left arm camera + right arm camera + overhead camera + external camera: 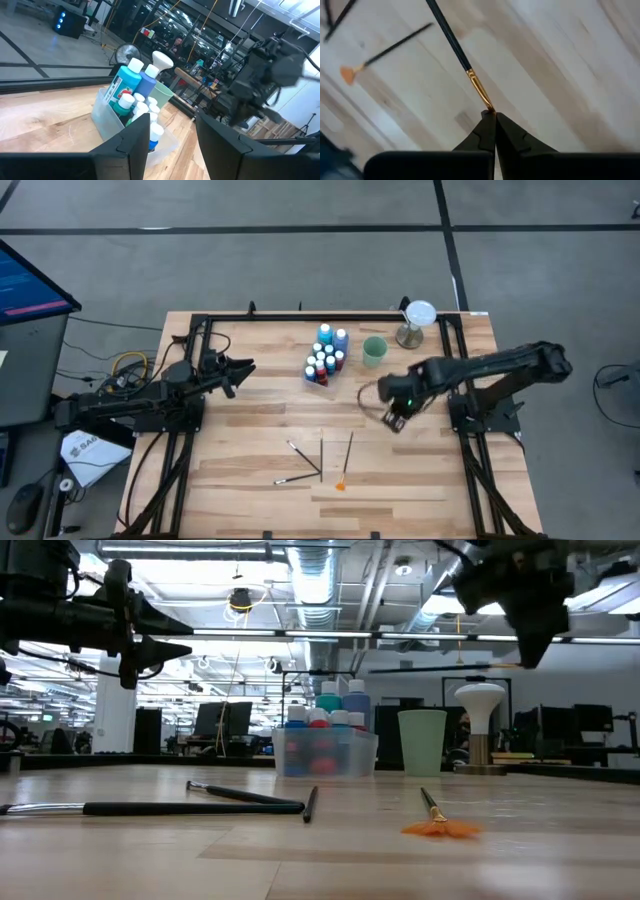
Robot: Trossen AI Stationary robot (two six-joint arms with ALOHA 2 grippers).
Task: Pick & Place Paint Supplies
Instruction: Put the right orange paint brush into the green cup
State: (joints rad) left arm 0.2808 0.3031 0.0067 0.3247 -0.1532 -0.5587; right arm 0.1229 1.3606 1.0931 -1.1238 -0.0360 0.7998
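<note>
Paintbrush (pixel 451 40) is what matters here: the right tool (pixel 491 116) is closed tight, its tips pinching the brush just past the gold ferrule, so the dark handle sticks out ahead of it over the bench (pixel 250 430). Gripping at the very end looks chosen to leave the long handle free to go down into a container first.

In the high view the right tool sits right of centre, a little below the pale green cup (pixel 374 350), which seems the likely holder.

The paint bottles (pixel 325 358) stand packed in the clear tray (pixel 300 755) at upper centre, already gathered. The loose brushes (pixel 310 460) and the orange fan brush (pixel 345 468) lie flat at lower centre, well apart from the cup, not yet collected.

The left tool (pixel 240 370) waits at the bench's upper left, parted and empty, pointed toward the tray, clear of the right arm's path.
</note>
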